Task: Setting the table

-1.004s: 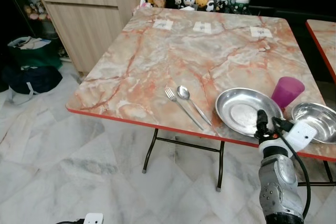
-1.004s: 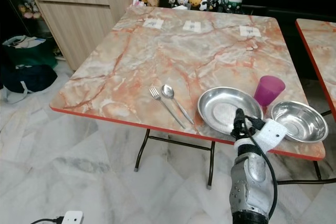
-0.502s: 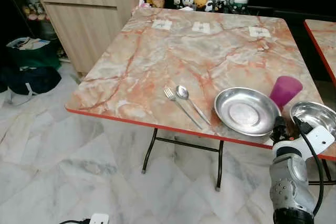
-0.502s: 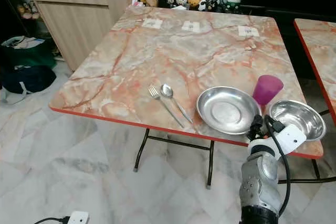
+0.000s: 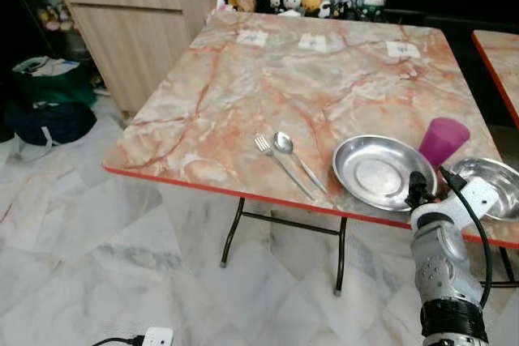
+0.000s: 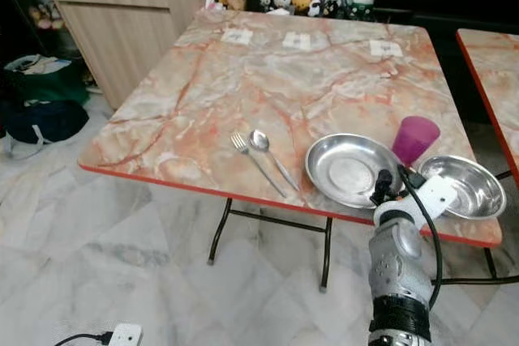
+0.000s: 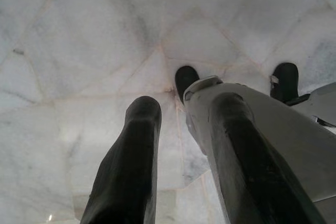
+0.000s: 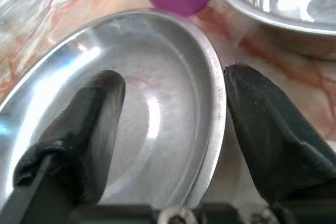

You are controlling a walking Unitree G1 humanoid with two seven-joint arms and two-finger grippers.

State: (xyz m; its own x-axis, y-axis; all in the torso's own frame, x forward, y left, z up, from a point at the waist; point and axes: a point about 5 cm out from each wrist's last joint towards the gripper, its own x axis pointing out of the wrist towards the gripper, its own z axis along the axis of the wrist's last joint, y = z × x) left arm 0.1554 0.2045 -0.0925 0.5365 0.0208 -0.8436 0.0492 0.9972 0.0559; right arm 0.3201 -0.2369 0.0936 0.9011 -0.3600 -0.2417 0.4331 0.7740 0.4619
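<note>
Lower right of frame: right gripper, back from its swing toward the bowl, fingers spread astride the plate rim, not yet closed; cup behind; fork, spoon left of plate; likely plate grasp next; left gripper idle, fingers apart.

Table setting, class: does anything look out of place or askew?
Yes. The fork and spoon lie slanted, together on one side of the plate. The cup and bowl crowd the near right corner. The right end effector, open, straddles the plate's rim.
</note>
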